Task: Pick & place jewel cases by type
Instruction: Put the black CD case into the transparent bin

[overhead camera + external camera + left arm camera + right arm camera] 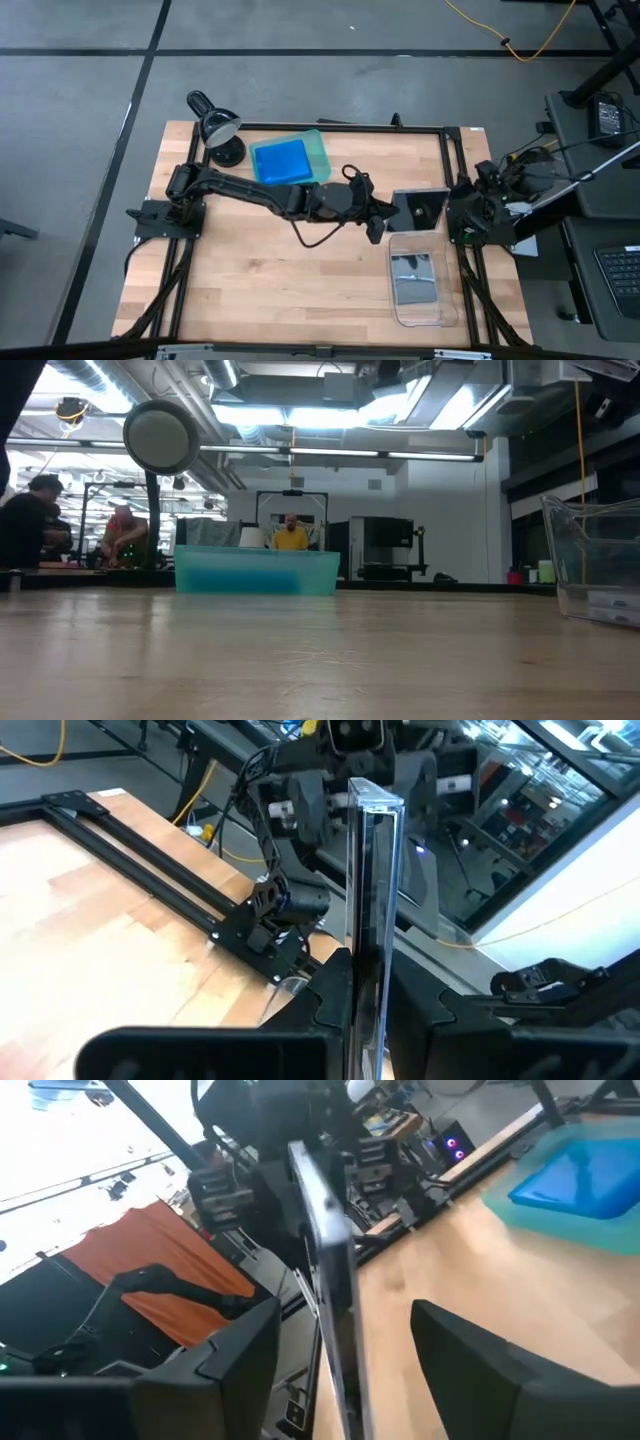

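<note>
High view: wooden table [270, 270] framed by grey floor [80, 150].

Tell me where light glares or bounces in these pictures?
Low view: the ceiling lights blaze white. Left wrist view: the clear case, gripped by the left pincer, catches a bright line along its edge. Right wrist view: the room behind the right pincer, open around that case, washes out white. High view: the lamp head shines pale.

Wooden table [260, 270] carries green tray [318, 150], clear tray [450, 305], lamp [222, 135].
</note>
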{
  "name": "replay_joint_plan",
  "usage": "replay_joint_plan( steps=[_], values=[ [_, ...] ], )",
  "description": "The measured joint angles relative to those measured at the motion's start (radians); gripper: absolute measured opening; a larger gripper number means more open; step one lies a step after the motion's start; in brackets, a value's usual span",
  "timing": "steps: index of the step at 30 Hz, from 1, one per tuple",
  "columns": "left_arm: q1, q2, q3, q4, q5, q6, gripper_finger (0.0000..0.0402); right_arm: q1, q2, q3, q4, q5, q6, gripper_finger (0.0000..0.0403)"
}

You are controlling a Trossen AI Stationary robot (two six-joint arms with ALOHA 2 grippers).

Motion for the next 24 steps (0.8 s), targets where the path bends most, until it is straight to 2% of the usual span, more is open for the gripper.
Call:
replay_joint_plan(
  steps=[4, 8, 11, 16, 17, 21, 24],
  values=[
    [0.008, 0.0, 0.0, 0.0, 0.006, 0.0, 0.0024, 0.0, 0.0, -0.073, 0.111, -0.001, -0.03, 0.0227],
    [0.014, 0.0, 0.0, 0.008, 0.02, 0.0, 0.0024, -0.002, 0.001, -0.111, 0.172, 0.0, -0.063, 0.0198],
    [0.02, 0.0, 0.0, 0.007, 0.038, -0.001, 0.0024, -0.002, 0.001, -0.114, 0.178, 0.001, -0.081, 0.0152],
    [0.022, 0.0, 0.0, 0.01, 0.051, -0.002, 0.0028, -0.002, 0.001, -0.115, 0.187, 0.01, -0.132, 0.0048],
    [0.022, 0.0, 0.0, 0.01, 0.051, -0.003, 0.0031, -0.002, 0.001, -0.115, 0.191, 0.009, -0.142, 0.0037],
    [0.027, -0.001, 0.0, 0.01, 0.096, -0.003, 0.005, -0.002, 0.001, -0.115, 0.197, 0.005, -0.164, 0.0037],
    [0.042, -0.018, 0.0, -0.016, 0.209, -0.02, 0.0062, -0.002, 0.001, -0.099, 0.194, -0.002, -0.164, 0.0047]
  ],
)
